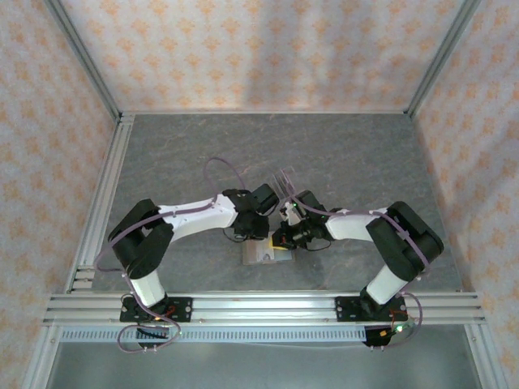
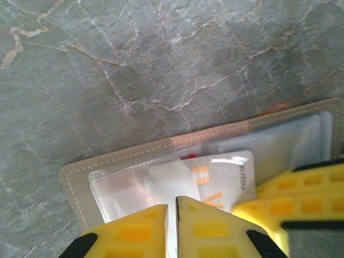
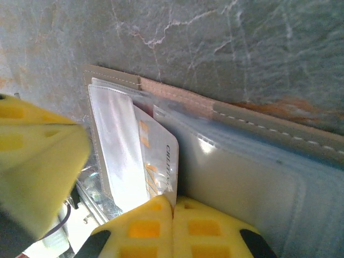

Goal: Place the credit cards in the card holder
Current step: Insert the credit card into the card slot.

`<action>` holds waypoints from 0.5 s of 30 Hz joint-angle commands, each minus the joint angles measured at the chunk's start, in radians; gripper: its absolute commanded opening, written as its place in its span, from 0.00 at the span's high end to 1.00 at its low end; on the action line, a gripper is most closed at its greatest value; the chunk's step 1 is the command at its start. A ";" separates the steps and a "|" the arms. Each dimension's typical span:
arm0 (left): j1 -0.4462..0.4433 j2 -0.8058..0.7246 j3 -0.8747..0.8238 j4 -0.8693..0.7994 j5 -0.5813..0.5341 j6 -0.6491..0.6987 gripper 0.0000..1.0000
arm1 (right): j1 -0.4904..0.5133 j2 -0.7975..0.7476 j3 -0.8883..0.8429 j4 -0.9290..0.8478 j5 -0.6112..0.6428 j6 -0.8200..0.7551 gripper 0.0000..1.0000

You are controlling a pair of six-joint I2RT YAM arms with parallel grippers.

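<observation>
card holder (image 2: 80, 177) lay open at 6 o'clock on the table (image 1: 162, 146), left gripper (image 2: 176, 215) slightly open above a clear sleeve (image 2: 129, 183) and right gripper (image 3: 173, 215) pressed together on a pale credit card (image 3: 153, 156) partly in; a skewed push could buckle the sleeve or slip the card.

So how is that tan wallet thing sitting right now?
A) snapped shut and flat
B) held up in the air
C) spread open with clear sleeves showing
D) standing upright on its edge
C: the card holder lies spread open on the grey table, its clear plastic sleeves exposed and a pale card with orange marks among them.
</observation>
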 commanded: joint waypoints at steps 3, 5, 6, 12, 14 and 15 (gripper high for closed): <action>0.031 -0.130 -0.065 -0.045 -0.005 -0.019 0.87 | 0.004 0.028 -0.038 -0.026 0.091 0.009 1.00; 0.034 -0.151 -0.094 -0.051 -0.015 -0.017 0.90 | 0.004 0.021 -0.040 -0.032 0.098 0.006 1.00; 0.035 -0.156 -0.108 -0.053 -0.018 -0.016 0.92 | 0.004 0.014 -0.040 -0.040 0.104 0.005 1.00; 0.026 -0.158 -0.179 -0.015 0.002 -0.025 1.00 | 0.004 -0.026 -0.018 -0.097 0.124 -0.014 1.00; 0.016 -0.142 -0.181 -0.009 0.002 -0.026 1.00 | 0.004 -0.033 -0.010 -0.103 0.118 -0.013 1.00; 0.012 -0.132 -0.181 -0.007 0.002 -0.026 1.00 | 0.005 -0.032 -0.006 -0.104 0.113 -0.013 1.00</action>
